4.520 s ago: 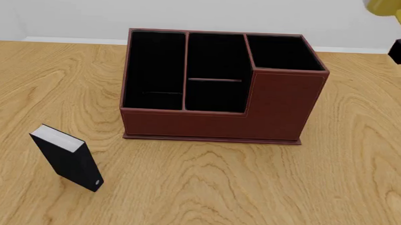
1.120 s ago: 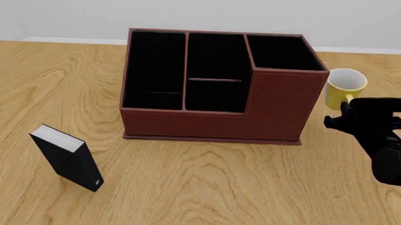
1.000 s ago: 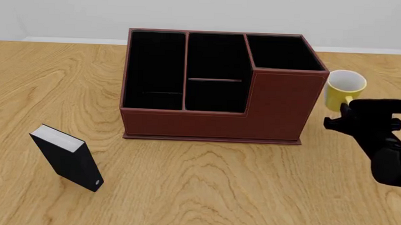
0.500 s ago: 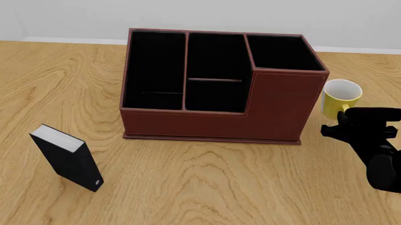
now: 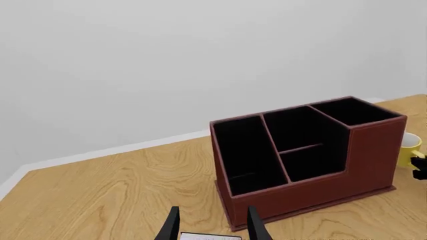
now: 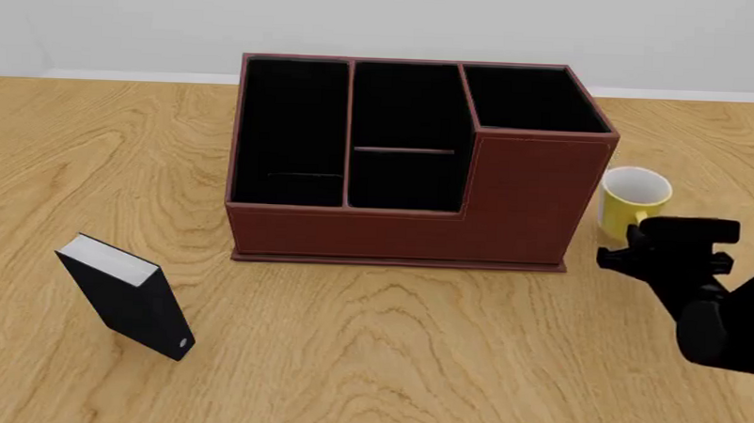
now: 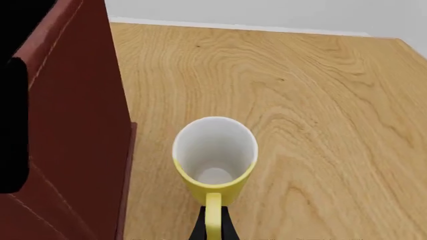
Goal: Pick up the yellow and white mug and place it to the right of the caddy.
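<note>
The yellow and white mug (image 6: 631, 197) stands upright just right of the caddy (image 6: 402, 233), close to its tall corner section. My right gripper (image 6: 653, 235) is shut on the mug's yellow handle (image 7: 213, 212), with its thin dark fingers pinching it from both sides. The right wrist view looks down into the mug's white inside (image 7: 215, 150), with the caddy's brown side wall (image 7: 73, 125) beside it. The mug is low over the wood; I cannot tell if its base touches. My left gripper (image 5: 213, 215) is open and empty, well in front of the caddy (image 5: 313, 192).
A small black book-like box (image 6: 129, 297) with a white top edge stands tilted at the front left of the wooden table (image 6: 409, 363). Its white edge (image 5: 210, 236) shows just below my left fingers. A pale wall runs behind the table.
My right gripper has brought the mug down from high at the back right to low beside the caddy's right wall, moving nearer and lower over the last second. The left arm has moved slightly.
</note>
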`<state>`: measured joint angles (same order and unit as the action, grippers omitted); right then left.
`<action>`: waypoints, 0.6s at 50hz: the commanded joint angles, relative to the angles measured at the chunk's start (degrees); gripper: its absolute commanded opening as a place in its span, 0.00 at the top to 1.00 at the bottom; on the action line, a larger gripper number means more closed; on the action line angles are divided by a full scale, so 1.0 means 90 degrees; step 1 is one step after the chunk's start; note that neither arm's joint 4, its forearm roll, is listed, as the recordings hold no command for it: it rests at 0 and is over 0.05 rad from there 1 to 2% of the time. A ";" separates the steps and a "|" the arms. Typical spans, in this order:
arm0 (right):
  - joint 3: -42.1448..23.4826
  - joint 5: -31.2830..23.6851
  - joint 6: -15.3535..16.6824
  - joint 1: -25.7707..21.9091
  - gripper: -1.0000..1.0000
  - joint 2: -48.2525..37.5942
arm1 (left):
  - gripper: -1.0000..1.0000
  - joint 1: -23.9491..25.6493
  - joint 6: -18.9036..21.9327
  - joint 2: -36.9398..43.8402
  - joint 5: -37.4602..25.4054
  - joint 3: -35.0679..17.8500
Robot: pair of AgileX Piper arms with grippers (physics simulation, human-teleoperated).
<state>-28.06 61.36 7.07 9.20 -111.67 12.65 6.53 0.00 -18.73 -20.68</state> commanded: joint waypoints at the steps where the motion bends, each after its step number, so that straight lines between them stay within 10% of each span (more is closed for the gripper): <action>1: -0.0062 0.0185 -0.0072 0.0044 1.00 -0.0303 | 0.00 0.0056 0.0058 0.0000 0.0025 0.0065; 30: -0.0101 0.0377 0.0136 0.0155 1.00 -0.0758 | 0.00 0.0061 -0.0017 0.0000 0.0040 0.0028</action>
<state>-28.62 65.15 8.52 9.97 -114.68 13.13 6.57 0.00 -18.41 -20.38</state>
